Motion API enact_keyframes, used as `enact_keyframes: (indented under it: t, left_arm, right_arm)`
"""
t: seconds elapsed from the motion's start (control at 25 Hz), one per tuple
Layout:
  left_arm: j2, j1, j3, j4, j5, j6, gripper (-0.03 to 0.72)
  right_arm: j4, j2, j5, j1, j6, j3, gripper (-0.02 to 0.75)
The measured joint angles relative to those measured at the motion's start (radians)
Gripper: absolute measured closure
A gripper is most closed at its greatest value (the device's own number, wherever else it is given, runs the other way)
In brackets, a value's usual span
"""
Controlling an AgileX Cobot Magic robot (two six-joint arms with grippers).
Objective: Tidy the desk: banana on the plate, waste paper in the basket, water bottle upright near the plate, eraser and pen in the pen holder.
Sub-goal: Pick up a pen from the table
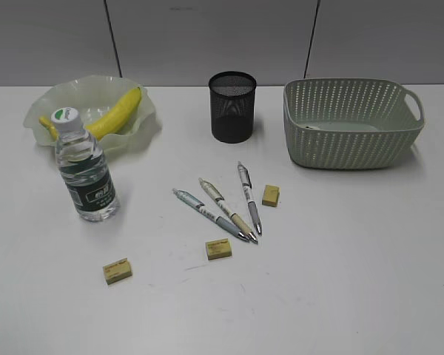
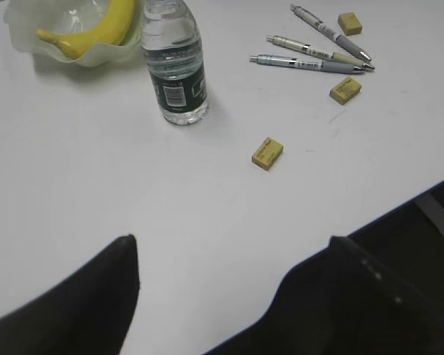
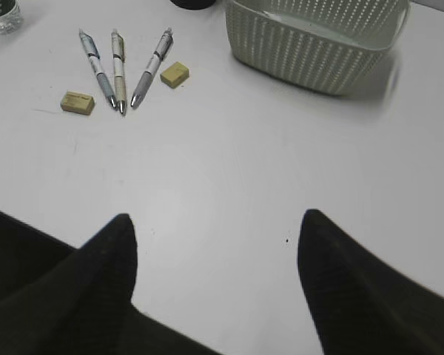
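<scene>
The banana lies in the ruffled pale-green plate. Just in front of the plate, the water bottle stands upright. Three pens lie fanned out on the desk, below the black mesh pen holder. Three yellow erasers lie loose: one beside the pens, one below them, one at the front left. The basket stands at the back right; the waste paper is hidden. My left gripper and right gripper hover open and empty over bare desk.
Neither arm shows in the exterior view. The desk's front edge runs close to the left gripper. The right wrist view shows the basket's wall ahead to the right and the pens ahead to the left.
</scene>
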Motion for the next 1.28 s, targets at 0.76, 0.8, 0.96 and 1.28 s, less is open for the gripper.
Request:
enact_keyframes:
  t: [0.76, 0.8, 0.96, 1.28]
  left_arm:
    - [-0.198, 0.001, 0.000, 0.000, -0.001, 0.000, 0.137]
    - [-0.198, 0.001, 0.000, 0.000, -0.001, 0.000, 0.138]
    - [-0.198, 0.001, 0.000, 0.000, -0.001, 0.000, 0.138]
    - [-0.198, 0.001, 0.000, 0.000, -0.001, 0.000, 0.138]
  right_arm:
    - [0.082, 1.190, -0.080, 0.169, -0.005, -0.709, 0.201]
    - [0.081, 1.245, -0.066, 0.185, 0.005, -0.756, 0.202]
    - [0.071, 1.466, 0.067, 0.219, 0.073, -0.947, 0.253]
    - [0.047, 1.817, 0.253, 0.221, 0.198, -1.273, 0.283]
